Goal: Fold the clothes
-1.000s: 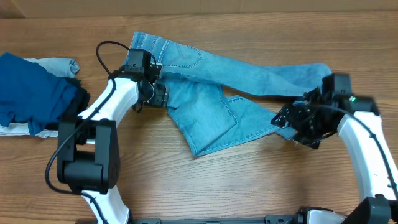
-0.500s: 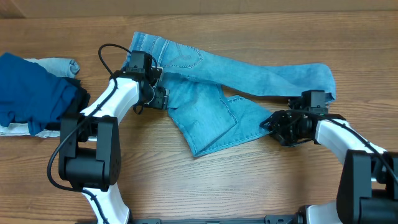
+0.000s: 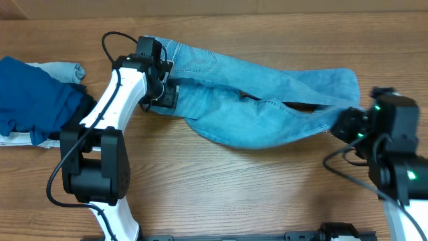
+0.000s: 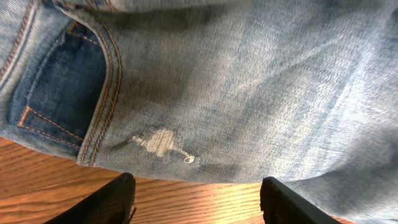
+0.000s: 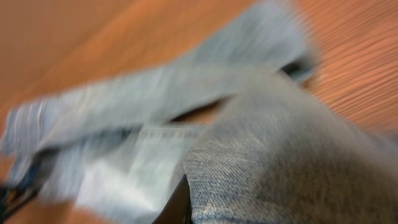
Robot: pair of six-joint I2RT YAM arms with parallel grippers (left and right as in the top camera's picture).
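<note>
1. Table (image 3: 267,201): wooden; jeans (image 3: 267,110) are laid across its middle.
2. Jeans: light-blue denim, stretched from left to right.
3. Right gripper (image 3: 344,124): clamped on a jeans leg.
4. Left gripper (image 4: 198,186): fingers parted, held at the jeans' edge.

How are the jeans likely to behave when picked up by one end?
Probably floppy: the jeans drape in a loose curve with creases instead of holding a shape. Likely heavyish for cloth: thick-looking denim with stitched seams. Lifted at one end, the rest would probably trail over the table.
</note>
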